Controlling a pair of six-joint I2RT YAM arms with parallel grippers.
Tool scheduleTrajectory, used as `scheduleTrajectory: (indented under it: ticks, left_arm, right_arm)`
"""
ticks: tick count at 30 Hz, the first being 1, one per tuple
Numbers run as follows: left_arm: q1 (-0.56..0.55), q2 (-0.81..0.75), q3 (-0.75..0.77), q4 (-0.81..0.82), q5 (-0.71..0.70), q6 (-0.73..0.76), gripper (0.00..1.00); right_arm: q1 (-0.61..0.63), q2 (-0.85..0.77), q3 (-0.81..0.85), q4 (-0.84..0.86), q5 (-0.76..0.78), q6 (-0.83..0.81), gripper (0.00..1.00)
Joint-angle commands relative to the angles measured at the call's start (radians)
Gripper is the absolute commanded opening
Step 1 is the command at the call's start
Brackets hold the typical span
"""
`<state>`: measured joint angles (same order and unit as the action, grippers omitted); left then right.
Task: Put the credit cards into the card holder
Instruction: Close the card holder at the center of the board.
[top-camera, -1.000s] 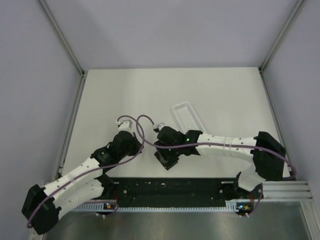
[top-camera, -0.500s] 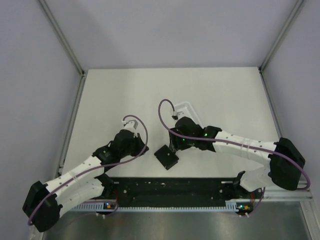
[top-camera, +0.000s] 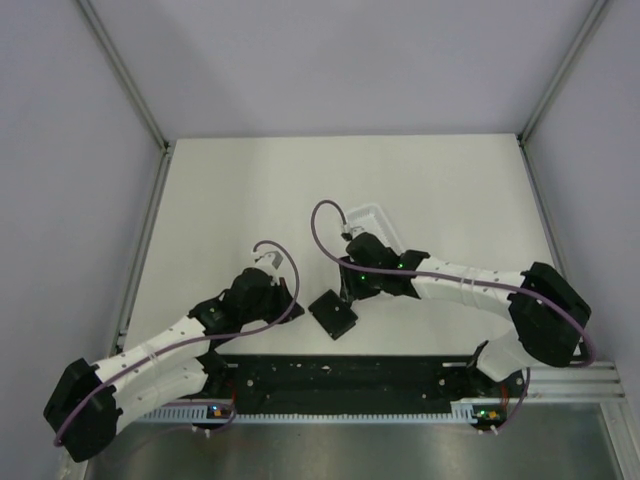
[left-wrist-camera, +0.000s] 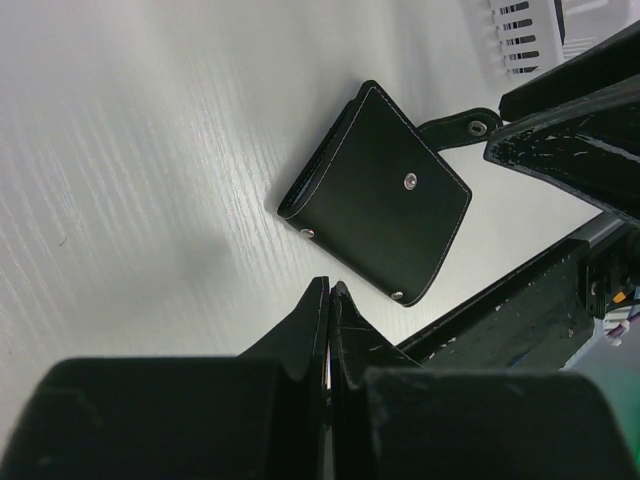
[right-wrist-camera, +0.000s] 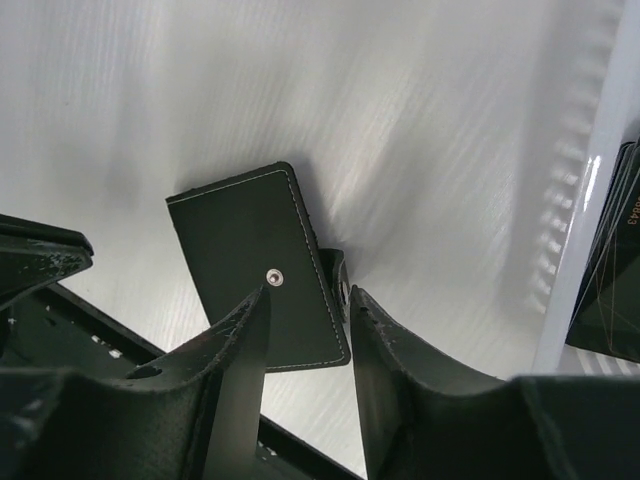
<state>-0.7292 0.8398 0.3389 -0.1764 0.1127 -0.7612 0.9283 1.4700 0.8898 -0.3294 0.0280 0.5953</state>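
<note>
The card holder (top-camera: 333, 316) is a black stitched wallet lying shut on the white table, its snap strap sticking out at one side (left-wrist-camera: 375, 195). My right gripper (top-camera: 349, 293) hovers just over it, open, its fingertips straddling the wallet's strap edge (right-wrist-camera: 308, 295) without clamping it. My left gripper (top-camera: 290, 302) sits left of the wallet, shut, its tips (left-wrist-camera: 328, 290) a short way from the wallet's corner, with nothing seen between them. Dark credit cards (right-wrist-camera: 610, 290) lie in the white tray at the right edge of the right wrist view.
The long white ribbed tray (top-camera: 378, 222) stands behind the right wrist, its rim (right-wrist-camera: 590, 200) close to the right gripper. A black rail (top-camera: 340, 375) runs along the table's near edge, right by the wallet. Metal frame posts and grey walls bound the table.
The right gripper has come off the wallet, which it covered a second ago, and backed toward the tray; its jaws have narrowed. The left arm has shifted slightly toward the near edge.
</note>
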Motion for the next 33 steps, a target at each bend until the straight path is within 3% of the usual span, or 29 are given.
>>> scheduleTrajectory:
  ticks: [1,7,15,28,33]
  left_arm:
    - [-0.007,-0.021,0.0,0.041,0.005,-0.018,0.0]
    - [-0.009,-0.027,0.008,0.026,0.001,-0.01,0.0]
    - [-0.009,-0.007,0.014,0.048,0.012,-0.023,0.0]
    - [-0.01,0.044,0.049,0.103,0.044,-0.03,0.0]
    - [-0.012,0.067,0.043,0.123,0.054,-0.033,0.0]
  right_arm:
    - [-0.003,0.041,0.012,0.044,-0.013,-0.003,0.36]
    - [-0.005,0.085,0.028,0.021,0.001,-0.006,0.3]
    - [-0.003,0.085,0.026,0.023,0.019,0.004,0.01]
    - [-0.005,0.039,0.066,-0.022,0.17,-0.015,0.0]
    - [-0.005,0.004,0.048,0.016,0.087,-0.052,0.0]
